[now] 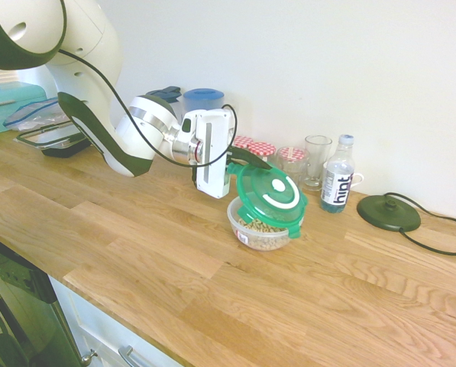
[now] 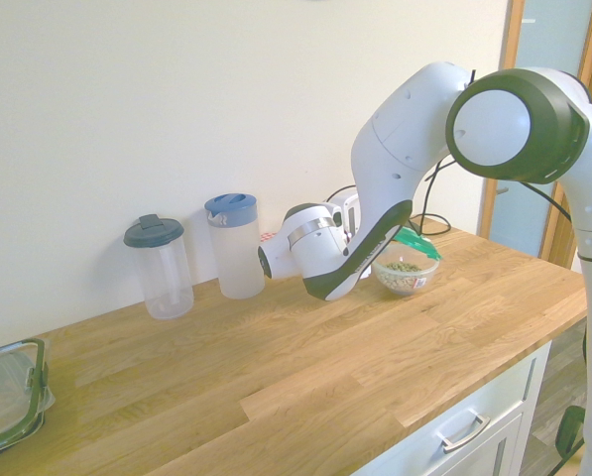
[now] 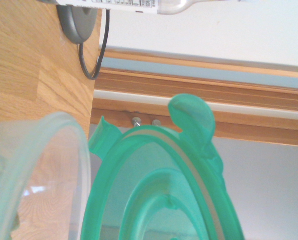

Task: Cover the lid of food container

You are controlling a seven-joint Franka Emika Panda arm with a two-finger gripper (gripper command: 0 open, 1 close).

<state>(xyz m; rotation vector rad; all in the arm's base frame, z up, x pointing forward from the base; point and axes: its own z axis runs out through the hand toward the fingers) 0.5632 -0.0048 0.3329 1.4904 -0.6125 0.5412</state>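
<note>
On worktop: 1 food container [image 1: 262,227], 1 lid [image 1: 270,192] tilted above it, pinched in jaws; 3 red-checked jars [image 1: 263,149].

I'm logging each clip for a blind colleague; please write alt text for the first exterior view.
A white robot arm's gripper holds a round green lid tilted over a clear food container of cereal on a wooden counter. Behind stand checked-lid jars, a glass and a water bottle; a dark round base sits at the right.

A home kitchen is showing here: a long oak-plank worktop [image 1: 136,252] is running over white drawers with metal handles [image 2: 461,432], carrying lidded clear plastic jugs [image 2: 236,248] and red-checked-lid jars [image 1: 262,151].
</note>
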